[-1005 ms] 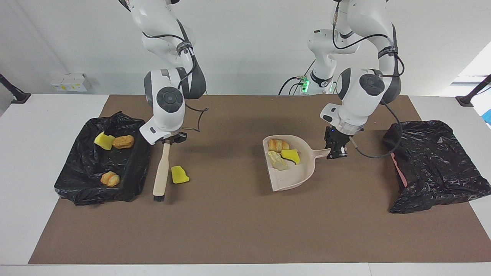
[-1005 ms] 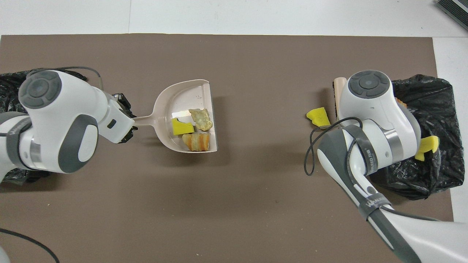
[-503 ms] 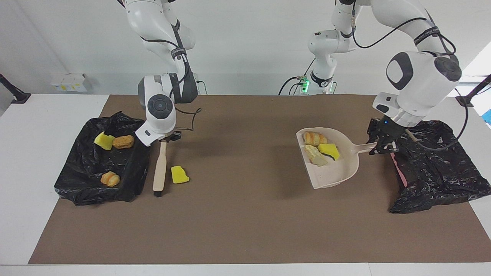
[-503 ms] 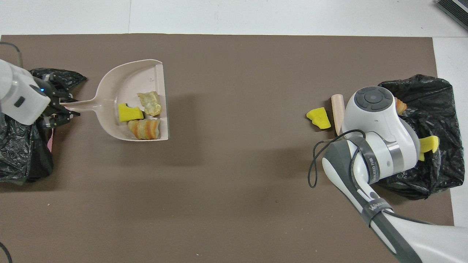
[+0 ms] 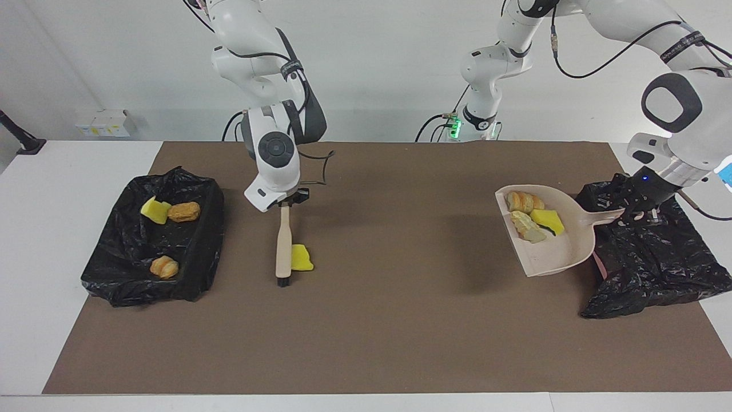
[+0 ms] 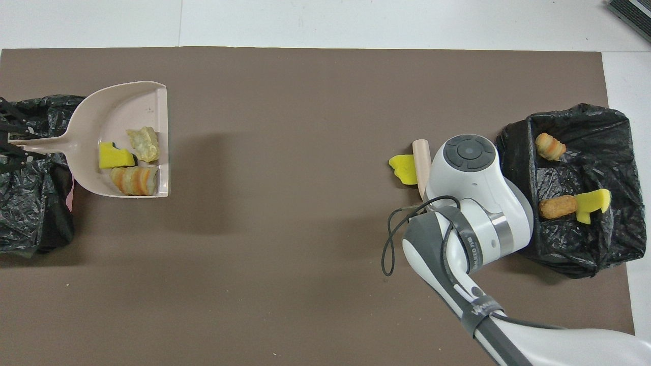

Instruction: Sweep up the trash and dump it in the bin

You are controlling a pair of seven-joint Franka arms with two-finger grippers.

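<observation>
Three scraps of trash ride in the dustpan (image 5: 549,252): a bread-like piece (image 5: 523,201), a pale crumbly lump (image 5: 525,226) and a yellow sponge chunk (image 5: 547,221). The dustpan is off the desk (image 5: 34,240), held by its handle in the closed left end effector (image 5: 636,213), over the brown mat (image 5: 389,320) just beside the black bag (image 5: 652,252) at the left arm's end of the desk; the end effector itself is over that bag.

A fourth scrap, a yellow sponge chunk (image 5: 301,257), lies on the mat touching the brush (image 5: 282,243) on the side away from the bin. The brush points away from the robots, its black bristles down on the mat, and the right end effector (image 5: 290,201) is clamped on the top of its pale handle.

Three more scraps sit in the black-lined bin (image 5: 197,252) at the right arm's end: a yellow sponge chunk (image 5: 153,210) touching an orange-brown piece (image 5: 183,212), and another bread-like piece (image 5: 164,266) farther from the robots.
</observation>
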